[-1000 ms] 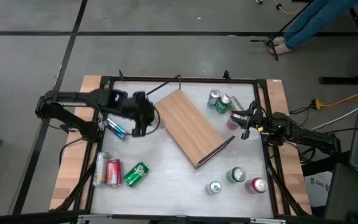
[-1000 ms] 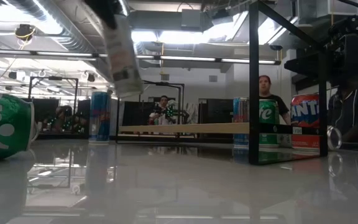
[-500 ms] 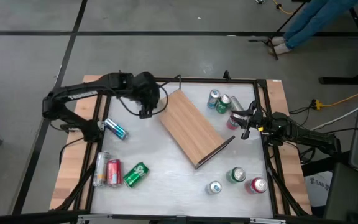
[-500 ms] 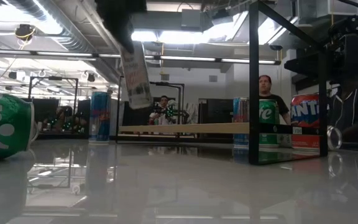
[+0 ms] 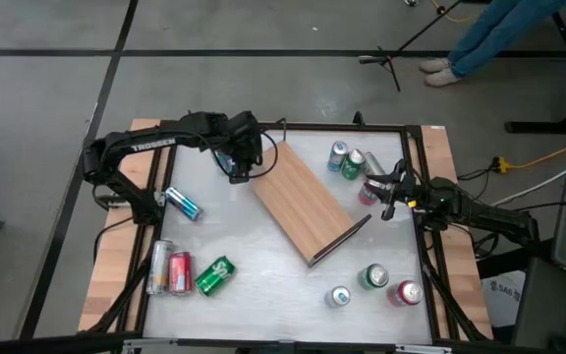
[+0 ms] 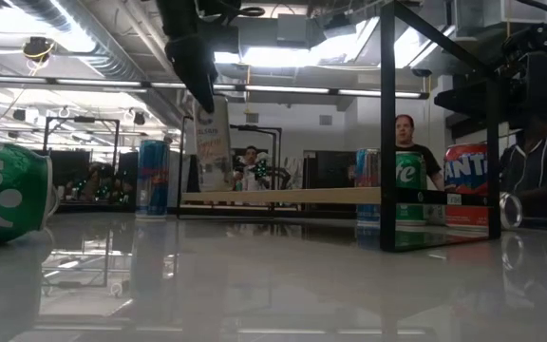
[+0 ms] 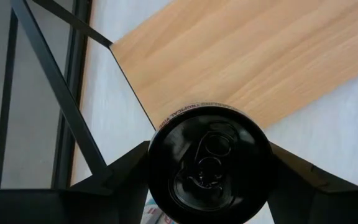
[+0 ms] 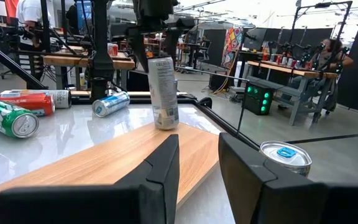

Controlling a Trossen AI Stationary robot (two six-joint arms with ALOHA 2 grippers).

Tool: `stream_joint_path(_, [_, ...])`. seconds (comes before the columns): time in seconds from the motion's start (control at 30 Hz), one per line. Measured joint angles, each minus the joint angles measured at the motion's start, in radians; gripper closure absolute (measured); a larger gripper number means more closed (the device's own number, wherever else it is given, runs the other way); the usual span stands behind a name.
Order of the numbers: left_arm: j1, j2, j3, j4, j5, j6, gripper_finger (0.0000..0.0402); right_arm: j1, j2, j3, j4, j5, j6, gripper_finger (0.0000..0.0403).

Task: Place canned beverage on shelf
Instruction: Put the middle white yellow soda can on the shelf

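A slim can (image 8: 162, 92) was held upright in the left gripper (image 5: 237, 167) jaws, just above the shelf (image 5: 303, 202) end nearer that arm; the right gripper (image 5: 389, 197), jaws part open and empty, was parked beyond the shelf's far side.

Can (image 8: 163, 92) above shelf (image 5: 303, 202) end

Table edge: pale wood strips (image 5: 110, 285).
Floor: black stand (image 5: 389, 67).
Background: seated person (image 6: 408, 142).
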Motion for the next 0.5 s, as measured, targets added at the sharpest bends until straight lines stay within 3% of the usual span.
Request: stream_joint_path(0.5, [0.000, 0.003, -0.002, -0.001, -0.002, 0.000, 0.0127, 0.000, 0.000, 0.000, 0.000, 0.000, 0.000, 0.0299])
